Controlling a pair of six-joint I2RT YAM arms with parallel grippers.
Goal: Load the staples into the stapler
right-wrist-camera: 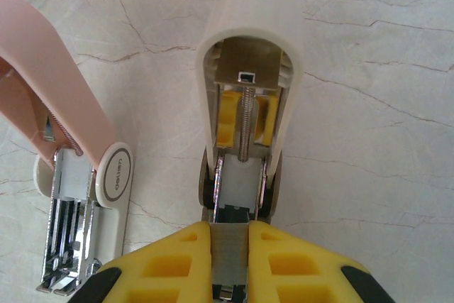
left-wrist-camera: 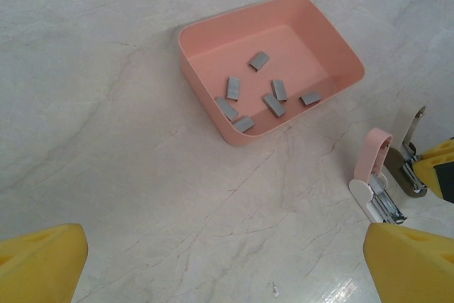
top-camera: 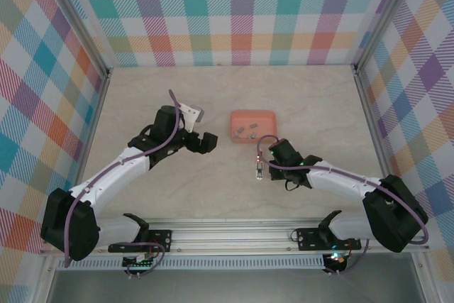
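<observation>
One marbled table (top-camera: 177,189) carries everything I have on screen, and I am placing the rest against the coral-pink tray (top-camera: 253,114) near its middle. From overhead, the left arm (top-camera: 113,172) reaches in from the tray's left and the right arm (top-camera: 340,182) comes from its near right.

The left gripper (top-camera: 206,142) hangs to the left of the tray, clear of it. On its wrist feed the yellow fingers (left-wrist-camera: 39,264) sit at opposite bottom corners, jaws spread wide with nothing between them.

The right gripper (top-camera: 264,161) is just on the near side of the tray. On its own feed its yellow fingers (right-wrist-camera: 170,260) are closed on a grey strip of staples at the open stapler (right-wrist-camera: 245,118).

That stapler lies open on the table, just in front of the tray and not touching it. Its off-white arm (right-wrist-camera: 50,69) is swung up, and the white shell with its spring faces the camera.

Several staples (left-wrist-camera: 274,104), short grey strips, lie loose on the tray floor, scattered toward its near wall.
</observation>
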